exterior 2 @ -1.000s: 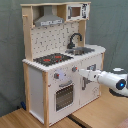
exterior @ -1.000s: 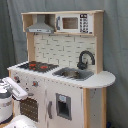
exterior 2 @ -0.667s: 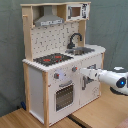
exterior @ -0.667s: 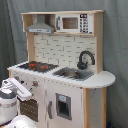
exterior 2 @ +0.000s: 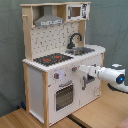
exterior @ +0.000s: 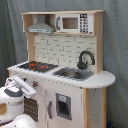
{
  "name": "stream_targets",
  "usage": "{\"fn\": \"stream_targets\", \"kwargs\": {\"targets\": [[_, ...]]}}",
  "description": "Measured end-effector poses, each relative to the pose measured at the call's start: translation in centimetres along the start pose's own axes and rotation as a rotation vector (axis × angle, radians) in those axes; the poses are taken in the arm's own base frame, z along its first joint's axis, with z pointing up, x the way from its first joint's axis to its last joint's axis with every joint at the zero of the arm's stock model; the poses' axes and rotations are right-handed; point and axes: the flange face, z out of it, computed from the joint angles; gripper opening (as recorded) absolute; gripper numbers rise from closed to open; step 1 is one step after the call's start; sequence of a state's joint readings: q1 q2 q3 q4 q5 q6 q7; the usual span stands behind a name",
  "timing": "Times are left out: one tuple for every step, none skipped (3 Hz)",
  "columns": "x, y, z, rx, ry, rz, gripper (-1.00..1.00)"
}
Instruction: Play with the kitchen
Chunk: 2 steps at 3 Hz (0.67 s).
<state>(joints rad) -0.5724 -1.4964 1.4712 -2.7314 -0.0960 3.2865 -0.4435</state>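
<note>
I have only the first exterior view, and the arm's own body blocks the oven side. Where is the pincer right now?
Observer: In the second exterior view the pincer is at the front panel of the kitchen, just under the stovetop edge and above the right corner of the oven door.
Operator: Is that door open?
Observer: No, it lies flush with the front, shut.

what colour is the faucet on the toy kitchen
Black; the faucet shows best in the first exterior view, curving over the sink.
</note>
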Motion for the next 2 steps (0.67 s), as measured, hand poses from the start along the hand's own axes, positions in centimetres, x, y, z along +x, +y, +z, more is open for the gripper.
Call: {"fn": "stream_targets", "kwargs": {"targets": [[-0.47,0.02,0.92,-0.025,0.045,0.012,1.0],[-0.92,0.09,1.58,-0.05,0.083,0.03,1.0]]}}
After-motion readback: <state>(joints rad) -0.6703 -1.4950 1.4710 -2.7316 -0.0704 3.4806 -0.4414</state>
